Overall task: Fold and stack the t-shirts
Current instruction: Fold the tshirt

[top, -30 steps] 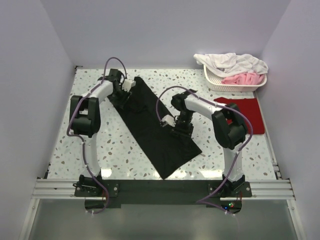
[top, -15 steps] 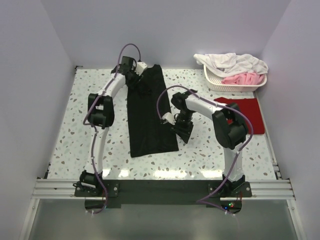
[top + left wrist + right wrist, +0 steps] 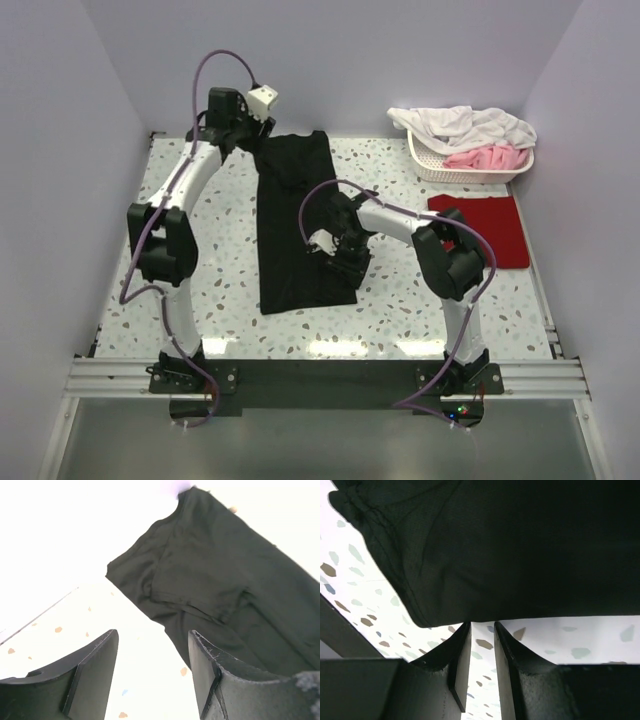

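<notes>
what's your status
Left gripper open, up by black shirt. Right gripper nearly shut at its edge, grip unclear. Red shirt lies right. Nothing blocking.

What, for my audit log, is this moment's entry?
left fingers open, empty | right fingers barely apart, at black t-shirt edge | red t-shirt aside

**Two tees, both lying flat, not stacked**

Black tee (image 3: 290, 220) (image 3: 225, 580) (image 3: 520, 545): folded lengthwise into a long strip, running far-to-near approx. down the middle of the table (image 3: 200, 270) (sleeve tucked in at the far end, a few wrinkles). Dark red tee (image 3: 505, 225): neat flat rectangle at the right side, well apart from the black one.
</notes>
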You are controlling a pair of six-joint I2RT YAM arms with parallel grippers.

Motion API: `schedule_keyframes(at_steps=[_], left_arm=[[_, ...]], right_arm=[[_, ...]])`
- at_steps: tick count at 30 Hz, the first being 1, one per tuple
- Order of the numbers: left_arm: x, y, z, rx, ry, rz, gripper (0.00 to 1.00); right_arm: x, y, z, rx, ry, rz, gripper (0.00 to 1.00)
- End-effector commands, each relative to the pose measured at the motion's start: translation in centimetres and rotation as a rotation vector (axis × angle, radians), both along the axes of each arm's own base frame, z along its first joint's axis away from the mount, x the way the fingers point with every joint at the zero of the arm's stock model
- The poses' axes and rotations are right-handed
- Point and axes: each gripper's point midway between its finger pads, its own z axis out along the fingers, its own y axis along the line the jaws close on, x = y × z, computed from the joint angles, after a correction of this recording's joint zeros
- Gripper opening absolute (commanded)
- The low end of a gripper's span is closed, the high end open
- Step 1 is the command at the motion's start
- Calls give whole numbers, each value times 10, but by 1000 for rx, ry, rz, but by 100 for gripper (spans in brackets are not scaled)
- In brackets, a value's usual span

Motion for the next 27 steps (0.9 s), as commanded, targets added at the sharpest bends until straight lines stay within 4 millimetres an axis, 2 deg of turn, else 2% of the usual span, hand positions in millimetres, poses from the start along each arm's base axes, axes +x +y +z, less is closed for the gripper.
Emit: schedule_keyframes(at_steps=[1, 2, 6, 8, 9, 10, 11, 12, 14, 15, 18, 22, 24, 27], left_arm=[[-31, 2, 26, -141, 14, -21, 63], [-41, 0, 26, -164, 32, -43, 63], [-89, 21, 15, -221, 124, -31, 62], [-106, 26, 11, -236, 157, -48, 60], [-123, 35, 3, -235, 200, -36, 59], [-132, 39, -1, -216, 213, -51, 58], [-142, 41, -5, -210, 230, -65, 57], [-162, 42, -13, -191, 267, -78, 57], [-181, 45, -21, -138, 270, -124, 56], [-197, 46, -25, -127, 279, -131, 56], [-224, 48, -34, -93, 292, -163, 56], [-244, 46, -41, -77, 297, -219, 56], [-258, 43, -46, -66, 297, -272, 55], [-273, 40, -53, -43, 270, -339, 55]], right_arm=[[-5, 13, -7, 30, -21, -4, 29], [-6, 14, -9, 30, -21, -4, 28], [-17, 16, -26, 14, 2, 4, 27], [-24, 14, -31, 9, 15, 13, 27], [-30, 17, -32, 12, 22, 32, 26], [-39, 14, -34, 6, 38, 41, 26], [-43, 14, -35, 5, 41, 51, 26], [-51, 18, -35, 8, 42, 74, 26], [-64, 17, -36, 6, 55, 95, 26], [-70, 18, -36, 5, 61, 101, 26], [-68, 24, -19, 52, 31, 95, 26], [-55, 35, 17, 131, -57, 128, 26], [-48, 45, 36, 192, -103, 133, 26], [-35, 61, 50, 251, -161, 119, 27]])
